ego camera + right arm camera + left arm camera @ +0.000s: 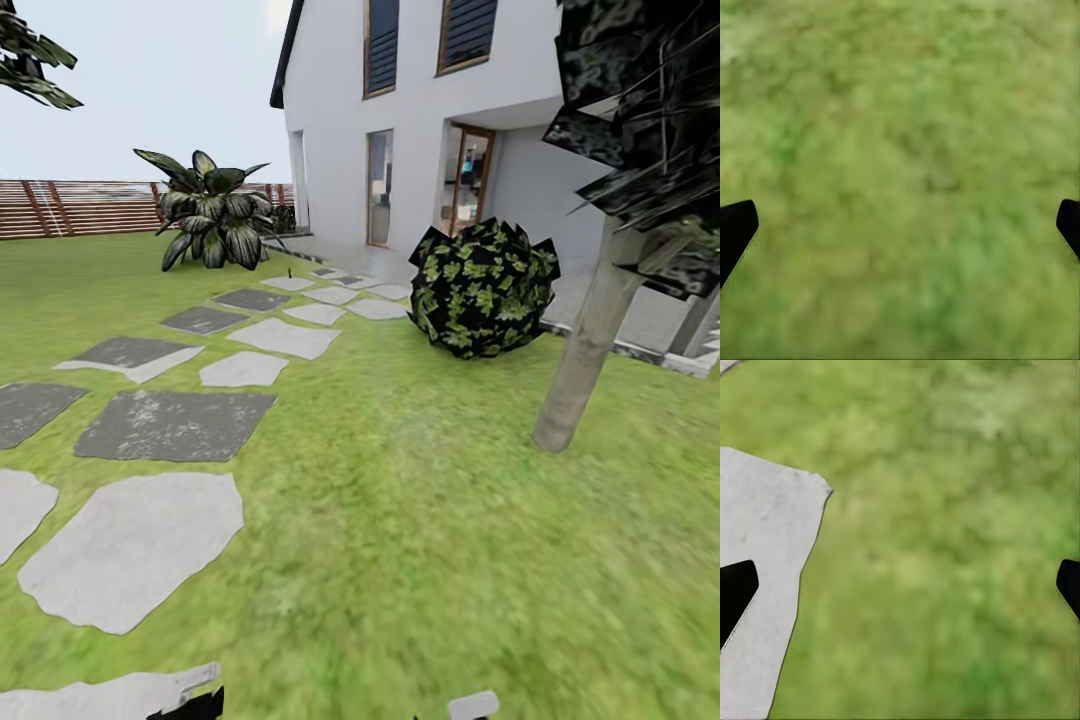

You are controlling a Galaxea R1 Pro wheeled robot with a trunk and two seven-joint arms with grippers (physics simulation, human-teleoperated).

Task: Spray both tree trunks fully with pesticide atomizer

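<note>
One tree stands at the right of the head view, its pale beige-grey tree trunk (585, 345) leaning slightly under dark jagged foliage (640, 110). A tiny dark upright object (290, 271) sits far off among the stepping stones, too small to identify as the pesticide atomizer. My left gripper (900, 592) hangs open over the lawn beside a pale stone slab (761, 585), its black fingertips (736, 592) wide apart with nothing between them. Above bare grass, my right gripper (900, 232) is open and empty too.
Grey and white stepping stones (175, 425) run from the near left toward the white house (420, 120). A round leafy bush (483, 288) sits left of the trunk. A short palm-like plant (210, 215) and a brown slat fence (70, 207) lie at the back left.
</note>
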